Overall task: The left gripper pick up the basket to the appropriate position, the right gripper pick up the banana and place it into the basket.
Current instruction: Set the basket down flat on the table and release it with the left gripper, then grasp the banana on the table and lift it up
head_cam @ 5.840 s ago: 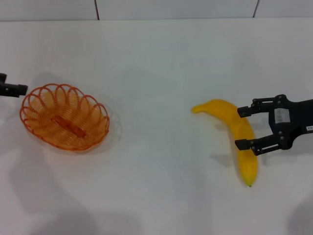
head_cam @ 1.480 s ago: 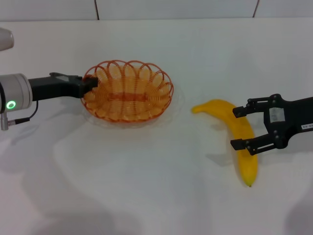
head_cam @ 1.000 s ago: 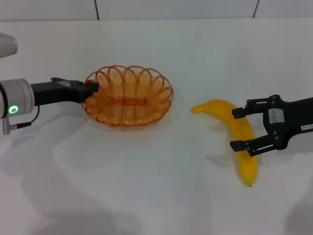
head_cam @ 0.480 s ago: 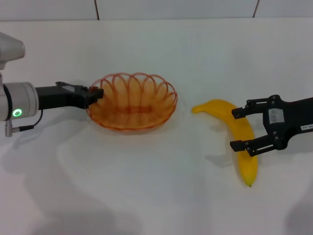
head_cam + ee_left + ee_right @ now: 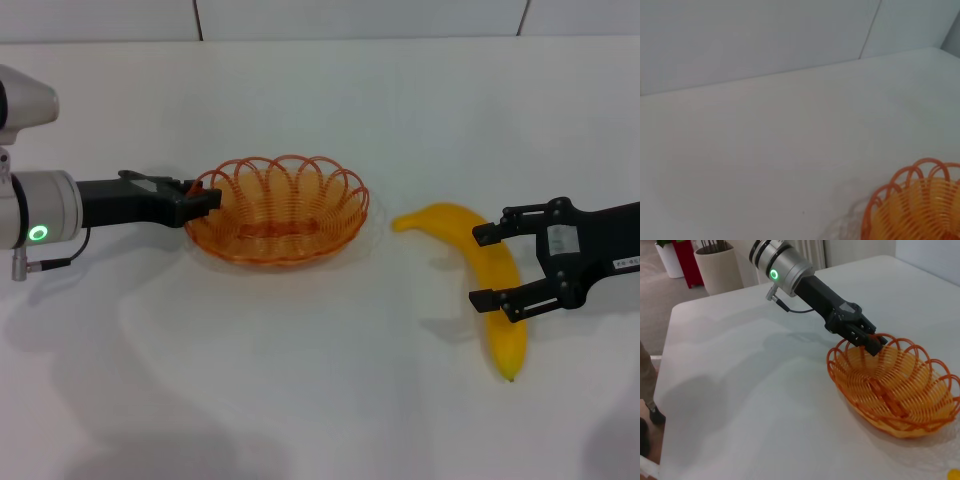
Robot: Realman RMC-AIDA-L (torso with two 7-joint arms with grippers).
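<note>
Smooth white worktop [image 5: 320,390] runs back to pale panelled walls. Near its middle sits the shallow oval orange wire basket [image 5: 277,208] with looped scalloped rim. The black 2-finger left hand [image 5: 203,197] on its long black wrist is opening at the rim's left edge. To the right lies the smooth, curved, bright yellow banana [image 5: 487,278], well apart from the basket. The black right hand [image 5: 484,266] has its fingers spread apart, hovering above the banana's middle.

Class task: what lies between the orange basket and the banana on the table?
Nothing: the head view shows bare white table between basket and banana.
</note>
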